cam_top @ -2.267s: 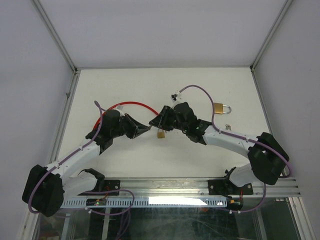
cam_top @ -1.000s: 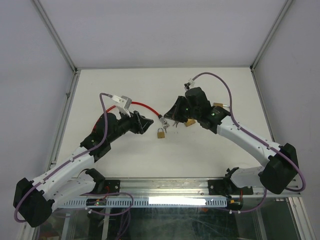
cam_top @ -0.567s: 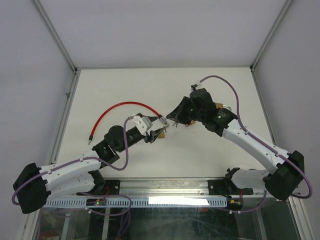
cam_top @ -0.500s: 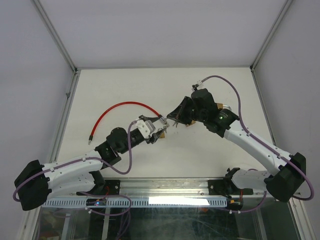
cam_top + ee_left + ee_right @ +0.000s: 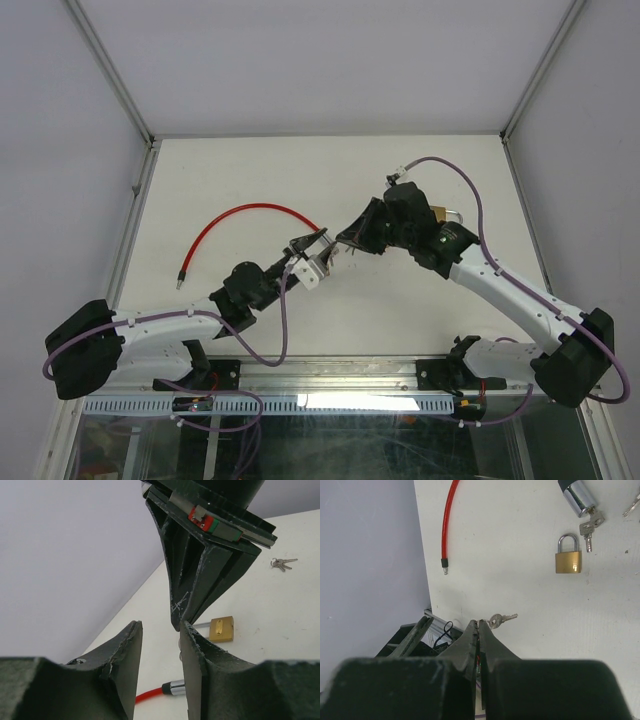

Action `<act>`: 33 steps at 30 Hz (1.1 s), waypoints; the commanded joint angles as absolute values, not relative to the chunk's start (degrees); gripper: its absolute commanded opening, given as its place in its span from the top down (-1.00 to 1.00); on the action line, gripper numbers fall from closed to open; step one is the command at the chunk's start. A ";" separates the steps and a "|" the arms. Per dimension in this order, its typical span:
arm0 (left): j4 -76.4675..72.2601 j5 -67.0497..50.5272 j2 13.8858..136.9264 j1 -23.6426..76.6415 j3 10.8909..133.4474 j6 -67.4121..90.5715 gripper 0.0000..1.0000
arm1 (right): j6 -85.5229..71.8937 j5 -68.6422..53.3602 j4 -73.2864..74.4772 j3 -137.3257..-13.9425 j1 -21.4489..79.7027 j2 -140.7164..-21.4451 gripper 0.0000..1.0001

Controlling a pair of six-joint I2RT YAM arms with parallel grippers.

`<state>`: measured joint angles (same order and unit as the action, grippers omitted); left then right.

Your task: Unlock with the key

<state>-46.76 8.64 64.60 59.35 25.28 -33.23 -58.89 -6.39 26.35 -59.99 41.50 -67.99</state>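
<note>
My right gripper point(image 5: 480, 622) is shut on the ring of a small silver key point(image 5: 502, 618), which hangs off its tips above the table. A small brass padlock point(image 5: 568, 555) lies flat below, next to the chrome head point(image 5: 580, 497) of the red cable lock point(image 5: 449, 520), which has keys in it. My left gripper point(image 5: 160, 625) is open and empty. Its tips sit just in front of the right gripper's tip point(image 5: 177, 620). In the top view the two grippers, left point(image 5: 316, 247) and right point(image 5: 343, 242), meet at mid-table. There the left one hides the small padlock.
A brass padlock point(image 5: 221, 629) lies beyond the right gripper, and a loose pair of keys point(image 5: 282, 563) farther off. A larger padlock point(image 5: 447, 214) peeks out behind the right arm. The red cable point(image 5: 250, 209) arcs across the left half. Frame posts bound the table's sides.
The left arm has swung in and up toward the centre, and its open gripper now sits at the right gripper's tip. The right gripper has drawn back right and up.
</note>
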 commanded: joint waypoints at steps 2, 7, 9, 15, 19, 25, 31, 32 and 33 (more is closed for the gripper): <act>-51.23 8.25 65.73 60.76 26.13 -38.47 0.28 | -59.74 -5.24 24.17 -60.36 41.66 -65.80 1.00; -48.19 7.97 65.81 60.82 26.41 -39.20 0.28 | -59.69 -4.30 24.47 -60.42 41.62 -65.51 1.00; -47.51 8.36 65.74 60.82 26.23 -39.13 0.28 | -59.68 -3.77 24.60 -60.37 41.59 -65.33 1.00; -45.45 7.90 66.58 60.82 26.55 -38.72 0.27 | -59.83 -3.55 24.70 -60.41 41.49 -65.04 1.00; -46.23 7.65 67.58 60.82 27.01 -38.42 0.27 | -59.85 -3.90 24.64 -60.38 41.48 -65.21 1.00; -46.71 7.83 68.96 60.80 28.19 -38.73 0.33 | -60.23 -4.48 24.24 -60.20 41.48 -65.32 1.00; -47.35 9.34 69.75 60.97 28.49 -38.68 0.46 | -60.38 -4.82 24.28 -60.05 41.48 -65.21 1.00; -47.51 9.66 69.78 61.06 28.40 -38.79 0.49 | -60.45 -4.98 24.26 -59.96 41.53 -65.21 1.00; -47.64 9.85 69.76 61.15 28.49 -38.75 0.53 | -60.51 -4.96 24.26 -59.87 41.49 -65.21 1.00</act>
